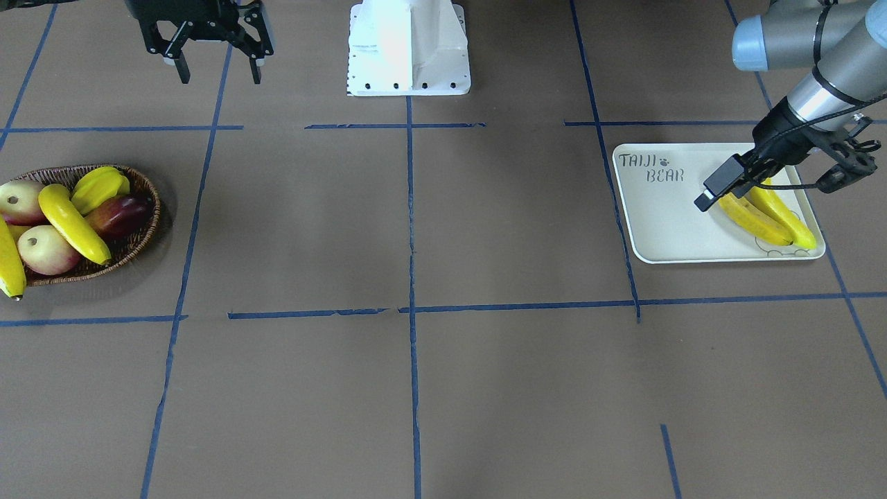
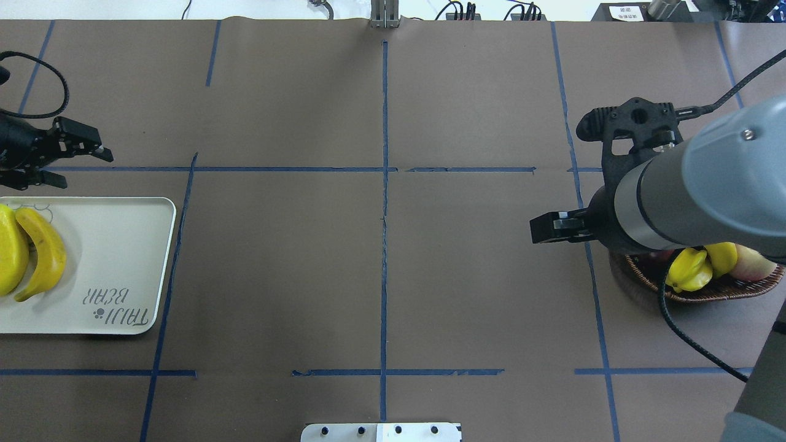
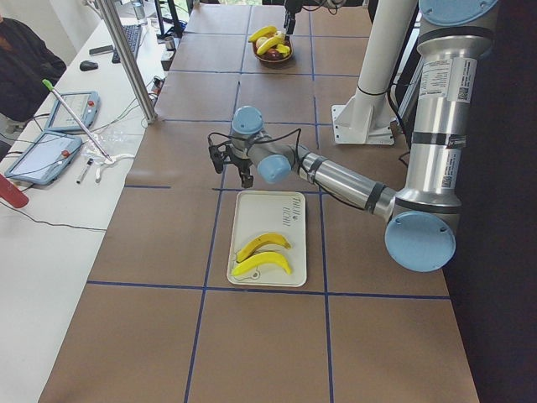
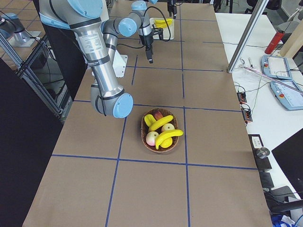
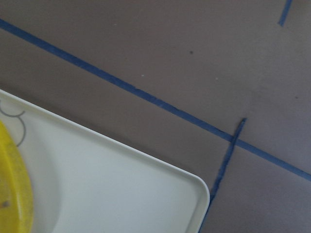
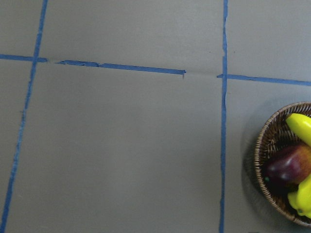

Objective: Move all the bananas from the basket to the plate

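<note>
Two bananas (image 1: 759, 215) lie side by side on the off-white plate (image 1: 665, 222), also seen from overhead (image 2: 37, 252). Two more bananas (image 1: 73, 222) are in the wicker basket (image 1: 149, 197); one (image 1: 10, 267) overhangs its rim. My left gripper (image 1: 849, 166) is open and empty, hovering just past the plate's edge by the bananas; overhead it shows at the far left (image 2: 83, 166). My right gripper (image 1: 220, 73) is open and empty, raised near the robot's base, apart from the basket (image 2: 651, 279).
The basket also holds a yellow-green star fruit (image 1: 100, 187), two pink-cream apples (image 1: 48, 249) and a dark red apple (image 1: 121, 215). Blue tape lines grid the brown table. The white robot base (image 1: 409, 48) stands at the middle rear. Operators' tablets lie on a side table (image 3: 50, 143).
</note>
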Available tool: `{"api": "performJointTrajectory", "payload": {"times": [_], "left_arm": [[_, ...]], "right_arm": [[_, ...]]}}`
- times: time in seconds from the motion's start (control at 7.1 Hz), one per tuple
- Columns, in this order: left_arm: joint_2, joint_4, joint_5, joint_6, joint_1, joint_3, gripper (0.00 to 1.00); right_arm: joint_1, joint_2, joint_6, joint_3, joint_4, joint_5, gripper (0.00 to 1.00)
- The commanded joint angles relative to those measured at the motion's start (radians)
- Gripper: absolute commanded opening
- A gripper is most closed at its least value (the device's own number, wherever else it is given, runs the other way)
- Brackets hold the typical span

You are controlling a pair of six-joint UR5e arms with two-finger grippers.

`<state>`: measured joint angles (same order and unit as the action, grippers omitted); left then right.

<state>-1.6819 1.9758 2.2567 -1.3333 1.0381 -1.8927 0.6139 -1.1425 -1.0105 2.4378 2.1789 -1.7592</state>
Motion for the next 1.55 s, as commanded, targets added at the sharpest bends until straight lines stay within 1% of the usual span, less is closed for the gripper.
{"api": "performJointTrajectory", "payload": {"times": [0.0, 0.14, 0.28, 0.42, 0.56, 0.7, 0.85, 0.99, 1.13, 1.27, 1.41], "left_arm": [[-0.205, -0.231, -0.022, -0.035, -0.096, -0.026, 1.00], [-0.282, -0.256, -0.081, -0.125, -0.174, -0.022, 1.00], [-0.342, -0.256, -0.121, -0.191, -0.253, -0.005, 1.00], [-0.398, -0.256, -0.159, -0.204, -0.298, -0.005, 1.00], [-0.418, -0.258, -0.183, -0.208, -0.322, -0.008, 1.00], [-0.420, -0.258, -0.184, -0.211, -0.328, -0.009, 1.00], [-0.424, -0.258, -0.186, -0.220, -0.328, -0.011, 1.00], [-0.424, -0.258, -0.186, -0.221, -0.329, -0.011, 1.00], [-0.424, -0.258, -0.186, -0.231, -0.332, -0.008, 1.00], [-0.424, -0.256, -0.187, -0.231, -0.332, -0.005, 1.00], [-0.424, -0.256, -0.187, -0.231, -0.340, -0.005, 1.00]], "right_arm": [[0.140, -0.077, 0.233, -0.011, -0.001, -0.089, 1.00], [0.241, -0.088, 0.369, -0.044, -0.001, -0.174, 1.00], [0.342, -0.132, 0.538, -0.083, -0.001, -0.239, 1.00], [0.421, -0.158, 0.663, -0.132, -0.002, -0.275, 1.00], [0.472, -0.190, 0.766, -0.167, -0.004, -0.293, 1.00], [0.495, -0.265, 0.806, -0.198, -0.086, -0.293, 1.00], [0.500, -0.402, 0.813, -0.251, -0.331, -0.295, 1.00], [0.504, -0.512, 0.811, -0.331, -0.575, -0.299, 1.00], [0.515, -0.575, 0.837, -0.418, -0.726, -0.301, 1.00], [0.546, -0.598, 0.895, -0.501, -0.822, -0.301, 1.00], [0.549, -0.599, 0.915, -0.567, -0.850, -0.301, 1.00]]}}
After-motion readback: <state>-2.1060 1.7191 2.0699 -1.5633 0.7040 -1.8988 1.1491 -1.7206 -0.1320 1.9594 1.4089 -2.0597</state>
